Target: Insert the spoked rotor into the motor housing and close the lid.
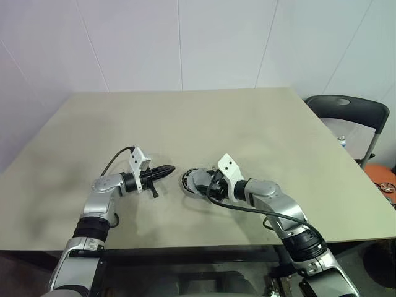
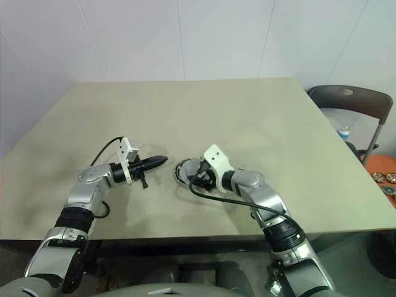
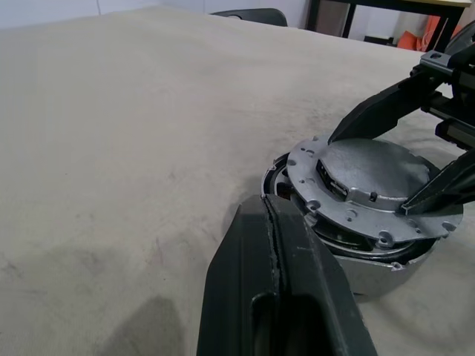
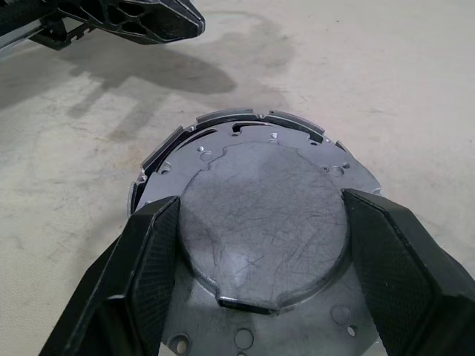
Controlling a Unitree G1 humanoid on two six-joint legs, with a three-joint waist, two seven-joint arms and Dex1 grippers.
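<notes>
The lid (image 4: 263, 222), a scratched grey metal disc with a raised centre, lies slightly tilted on top of the motor housing (image 3: 371, 273), whose silver wall and segmented rim (image 4: 223, 116) show beneath it. My right gripper (image 4: 261, 200) is shut on the lid's raised centre, one black finger (image 4: 148, 267) on each side. My left gripper (image 1: 170, 169) is shut and empty, its tip (image 3: 267, 204) hovering just beside the housing and pointing at it. The spoked rotor is hidden.
The beige table (image 1: 247, 124) spreads wide around the housing. A black folding chair (image 1: 346, 111) stands past the table's right edge, with round metal parts on an orange surface on its near side.
</notes>
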